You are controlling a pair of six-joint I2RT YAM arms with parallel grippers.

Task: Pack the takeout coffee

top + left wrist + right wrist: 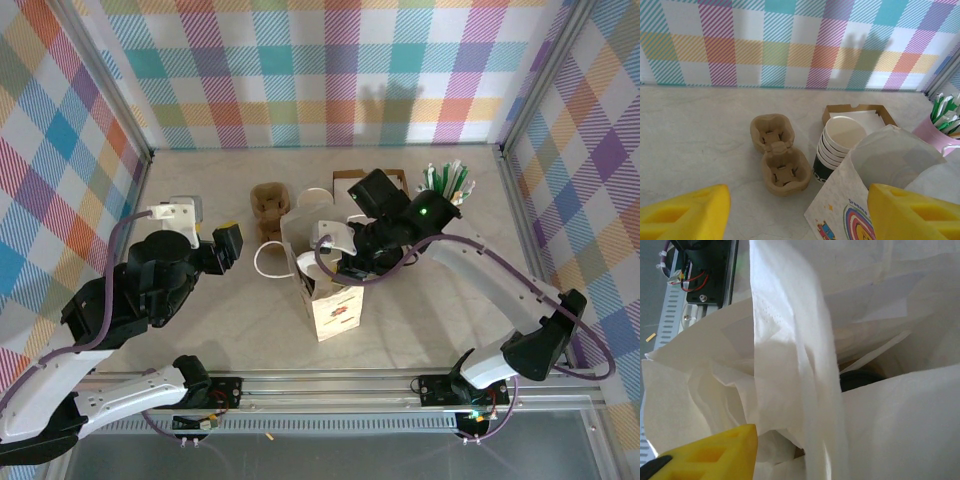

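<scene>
A white paper bag (332,305) with a colourful print stands open mid-table. My right gripper (340,265) reaches down into its mouth. In the right wrist view one yellow finger (715,455) sits low at the left, well off centre, and white paper folds hide the other. Deep in the bag a dark round lid edge (860,380) shows, which I take for the takeout coffee; its cup is covered by paper. My left gripper (228,243) hovers left of the bag (885,160), open (800,215), with nothing between its yellow fingers.
A brown two-cup carrier (780,160) lies behind and to the left of the bag. A stack of lidless white cups (837,145) and a brown napkin box (860,111) stand behind it. A pink cup of green straws (940,135) is at the back right.
</scene>
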